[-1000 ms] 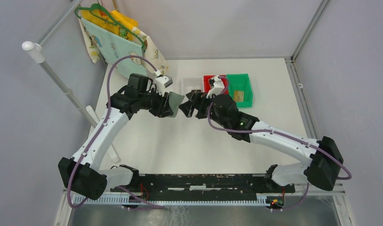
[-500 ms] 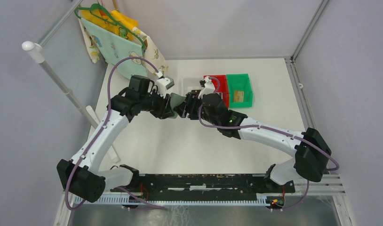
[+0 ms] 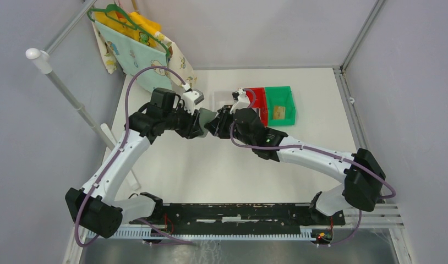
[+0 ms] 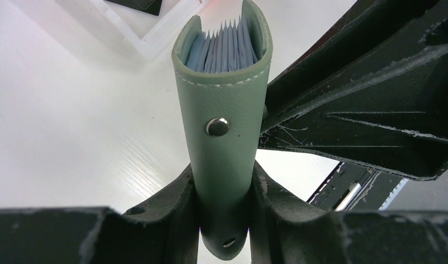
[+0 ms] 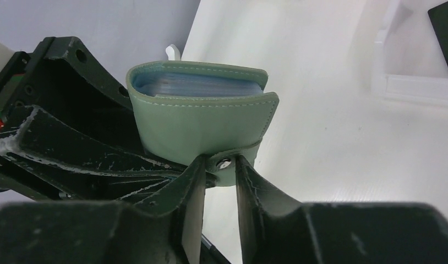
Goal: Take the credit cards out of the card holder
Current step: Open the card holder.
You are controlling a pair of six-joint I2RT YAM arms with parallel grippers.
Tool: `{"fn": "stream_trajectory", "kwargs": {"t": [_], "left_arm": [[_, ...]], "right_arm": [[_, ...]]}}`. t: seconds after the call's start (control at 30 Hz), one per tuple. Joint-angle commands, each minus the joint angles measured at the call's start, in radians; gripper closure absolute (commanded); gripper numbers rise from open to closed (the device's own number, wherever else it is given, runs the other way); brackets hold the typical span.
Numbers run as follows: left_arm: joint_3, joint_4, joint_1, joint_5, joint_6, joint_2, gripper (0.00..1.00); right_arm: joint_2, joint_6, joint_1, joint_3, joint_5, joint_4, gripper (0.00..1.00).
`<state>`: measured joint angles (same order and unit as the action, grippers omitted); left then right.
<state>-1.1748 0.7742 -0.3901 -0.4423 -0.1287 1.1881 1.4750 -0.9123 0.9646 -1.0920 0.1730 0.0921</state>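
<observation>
Left hand (image 4: 224,184) clamps the card holder (image 4: 222,99); right hand (image 5: 219,166) is closing on its snap tab (image 5: 224,163). Holder looks closed; unsnapping and pulling credit cards remain.

No readable text or labels anywhere.

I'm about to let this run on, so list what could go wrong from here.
1. The right gripper is closing on only the small snap tab of the card holder; a pull may slip off it before the holder opens.
2. The left gripper clamps just one end of the holder, so that pull might twist it loose and drop it onto the table.
3. The fingers of both grippers sit very close together and could collide.
</observation>
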Motion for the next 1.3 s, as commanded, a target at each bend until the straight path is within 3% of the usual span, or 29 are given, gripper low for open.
{"fn": "stream_trajectory", "kwargs": {"t": [0.0, 0.3, 1.0, 1.03, 1.13, 1.2, 1.27], "left_arm": [[-0.011, -0.059, -0.015, -0.030, -0.046, -0.043, 0.98], [-0.020, -0.058, -0.016, -0.032, -0.052, -0.050, 0.98], [-0.081, -0.049, -0.015, -0.094, -0.033, -0.049, 0.98], [-0.084, -0.045, -0.016, -0.108, -0.027, -0.050, 0.98], [-0.096, -0.047, -0.015, -0.160, 0.008, -0.054, 0.98], [-0.111, -0.047, -0.015, -0.221, 0.045, -0.057, 0.98], [-0.131, -0.048, -0.016, -0.290, 0.095, -0.056, 0.98]], "right_arm": [[0.007, 0.009, -0.001, -0.046, 0.062, 0.003, 0.73], [-0.018, 0.030, -0.001, -0.012, 0.091, -0.006, 0.99], [-0.151, 0.101, -0.006, 0.153, 0.158, -0.003, 1.00], [-0.157, 0.107, -0.007, 0.156, 0.156, 0.002, 0.91], [-0.173, 0.138, -0.013, 0.177, 0.132, 0.027, 0.48], [-0.198, 0.142, -0.017, 0.214, 0.109, 0.061, 0.27], [-0.237, 0.138, -0.022, 0.267, 0.074, 0.146, 0.18]]}}
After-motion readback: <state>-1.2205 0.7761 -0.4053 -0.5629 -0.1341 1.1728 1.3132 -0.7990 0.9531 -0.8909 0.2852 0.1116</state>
